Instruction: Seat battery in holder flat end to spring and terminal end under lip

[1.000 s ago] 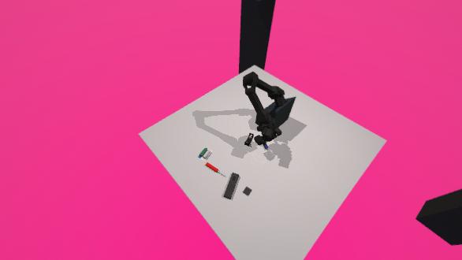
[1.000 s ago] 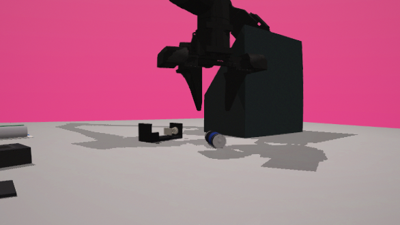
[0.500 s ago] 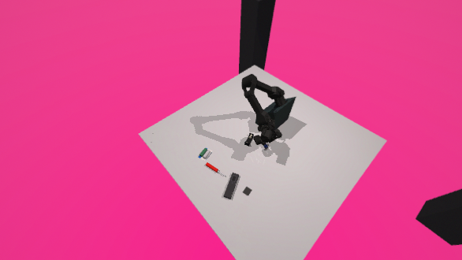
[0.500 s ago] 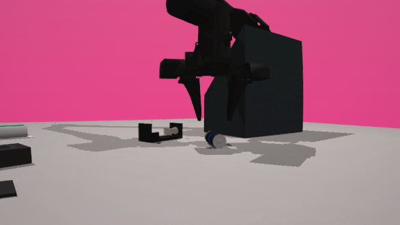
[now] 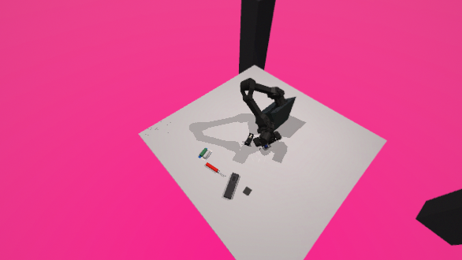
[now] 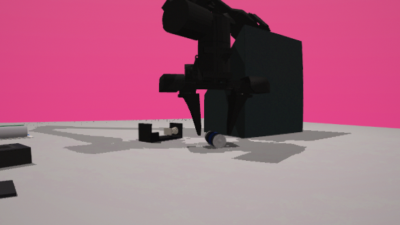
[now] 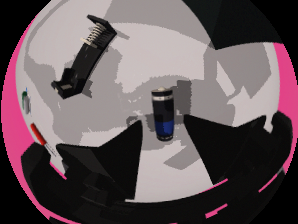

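Observation:
The battery (image 5: 266, 146) (image 6: 215, 140) (image 7: 163, 112), black and blue, lies on its side on the table, outside the holder. In the wrist view its terminal end points up the picture and its blue flat end down. The black holder (image 5: 249, 139) (image 6: 145, 132) (image 7: 85, 60) stands empty beside it, spring at the upper right end and lip at the lower left end in the wrist view. My gripper (image 6: 214, 133) (image 7: 162, 120) is partly open and holds nothing. Its fingertips stand on either side of the battery with gaps, low over the table; their exact height is unclear.
A dark block (image 5: 281, 114) (image 6: 273, 85) stands behind the gripper. A red screwdriver (image 5: 212, 167) (image 7: 38, 134), green and white cylinders (image 5: 205, 153), a dark remote-like bar (image 5: 232, 186) (image 6: 15, 155) and a small dark square (image 5: 247, 191) (image 6: 7, 189) lie farther off.

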Tool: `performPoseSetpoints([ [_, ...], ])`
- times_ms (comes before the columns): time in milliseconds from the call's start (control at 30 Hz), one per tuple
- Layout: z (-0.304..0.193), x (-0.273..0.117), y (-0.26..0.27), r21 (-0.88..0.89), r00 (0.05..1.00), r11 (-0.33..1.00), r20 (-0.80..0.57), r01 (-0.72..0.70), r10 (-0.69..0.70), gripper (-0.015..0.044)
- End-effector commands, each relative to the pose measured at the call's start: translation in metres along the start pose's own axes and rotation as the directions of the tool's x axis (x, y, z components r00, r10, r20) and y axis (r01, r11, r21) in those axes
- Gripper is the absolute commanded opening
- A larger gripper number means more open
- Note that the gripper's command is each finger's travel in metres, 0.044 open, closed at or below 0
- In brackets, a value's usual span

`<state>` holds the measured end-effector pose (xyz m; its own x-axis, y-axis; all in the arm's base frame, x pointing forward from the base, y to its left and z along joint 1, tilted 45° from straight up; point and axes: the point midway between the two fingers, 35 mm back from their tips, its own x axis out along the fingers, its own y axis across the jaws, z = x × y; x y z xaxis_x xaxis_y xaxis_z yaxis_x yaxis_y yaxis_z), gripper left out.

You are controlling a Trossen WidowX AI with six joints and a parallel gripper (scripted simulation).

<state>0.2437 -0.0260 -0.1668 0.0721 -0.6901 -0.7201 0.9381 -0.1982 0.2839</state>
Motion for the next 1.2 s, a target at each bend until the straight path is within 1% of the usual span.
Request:
performPoseSetpoints([
  [0,0.002,0.006,-0.002,-0.009,1.000,1.000,0.009,-0.001,0.001,0.0241],
  [267,0.003,0.016,-0.003,-0.009,1.000,1.000,0.011,-0.001,0.001,0.0241],
  [433,0.003,0.016,-0.003,-0.009,1.000,1.000,0.011,-0.001,0.001,0.0109],
  [567,0.003,0.016,-0.003,-0.009,1.000,1.000,0.011,-0.001,0.001,0.0083],
  [733,0.003,0.015,-0.002,-0.015,1.000,1.000,0.008,-0.004,0.004,0.0079],
  [800,0.000,0.008,-0.001,-0.037,1.000,0.999,-0.003,-0.013,0.013,0.0079],
  [1067,0.001,-0.031,-0.002,-0.011,1.000,1.000,0.006,-0.002,0.002,0.0079],
  [1167,0.002,-0.034,-0.002,-0.016,1.000,1.000,0.008,-0.001,0.001,0.0079],
])
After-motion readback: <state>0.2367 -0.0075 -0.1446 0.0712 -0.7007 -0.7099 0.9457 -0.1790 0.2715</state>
